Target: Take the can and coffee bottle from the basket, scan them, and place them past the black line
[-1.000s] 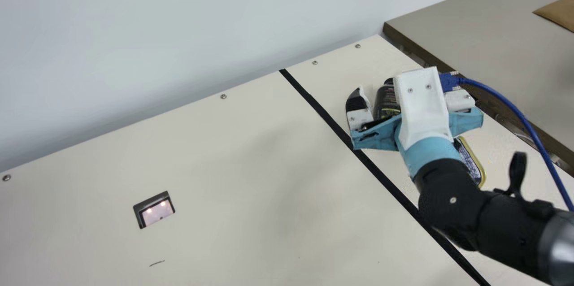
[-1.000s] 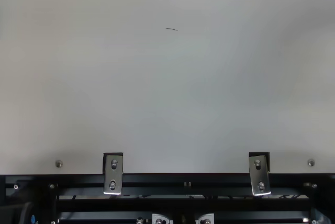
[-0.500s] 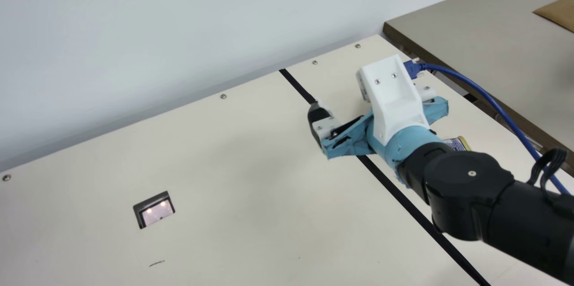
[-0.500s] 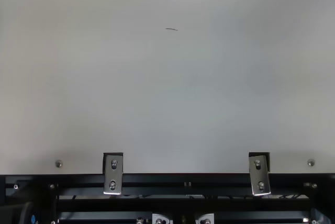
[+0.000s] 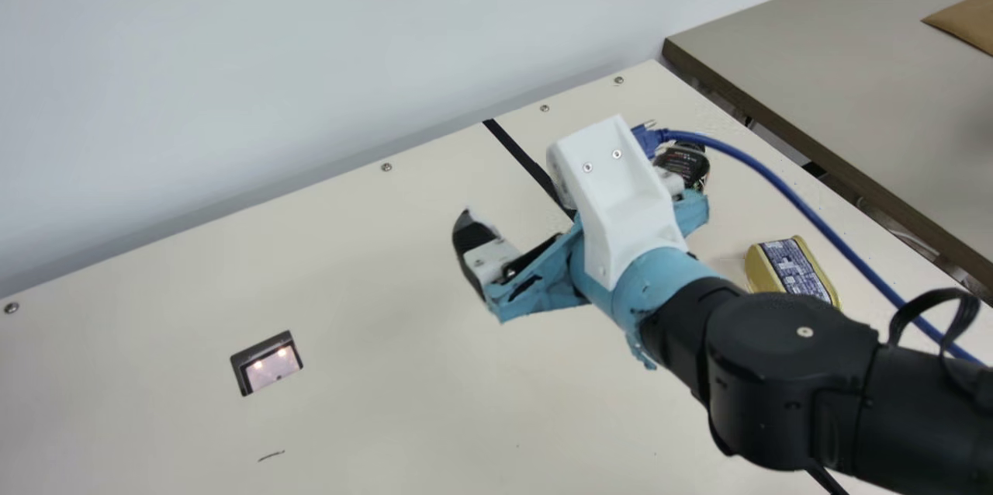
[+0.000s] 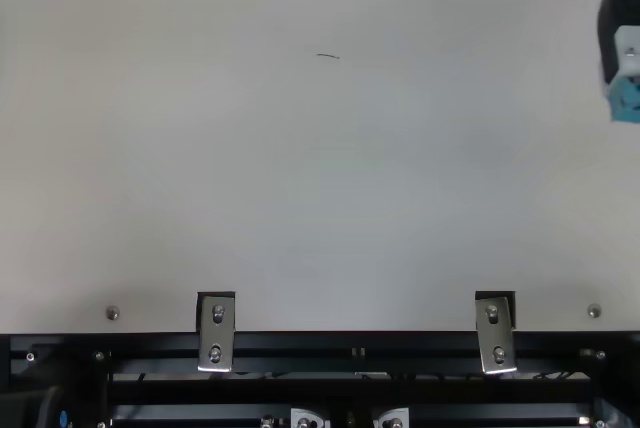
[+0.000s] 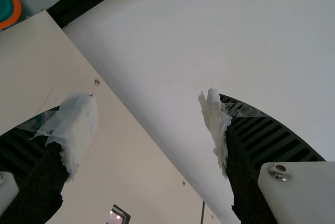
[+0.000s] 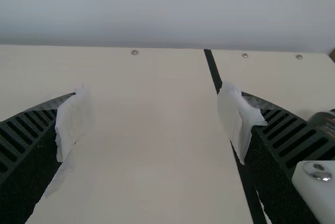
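Above the cream table's [image 5: 372,262] right side, your right gripper [image 8: 152,90] hangs wide open with nothing in its grasp, and both goods lie off its outer side, past the black line [image 5: 521,155]. Nearer you is the gold rectangular can [image 5: 793,268], label up, its long axis running roughly alongside that line, close to the table's right edge. Farther off, toward the back right corner, the dark coffee bottle [image 5: 684,161] seems to stand upright, partly hidden by the gripper. Your right arm is clearly the nearer; your left gripper [image 7: 149,98] is also spread wide and empty, angled toward the table's back edge. Placing looks finished, though you cannot tell from here whether either item was scanned. What's called for, I'd judge, is taking the right arm clear toward the scanner window [image 5: 268,365], on the opposite side of the line; swing it outward instead and a finger or the blue cable [image 5: 803,204] might knock the bottle over. Beyond the screwed back edge rises a pale wall [image 5: 271,53], and past the right edge a grey-brown table [image 5: 845,68] carries a piece of brown card [image 5: 970,22].
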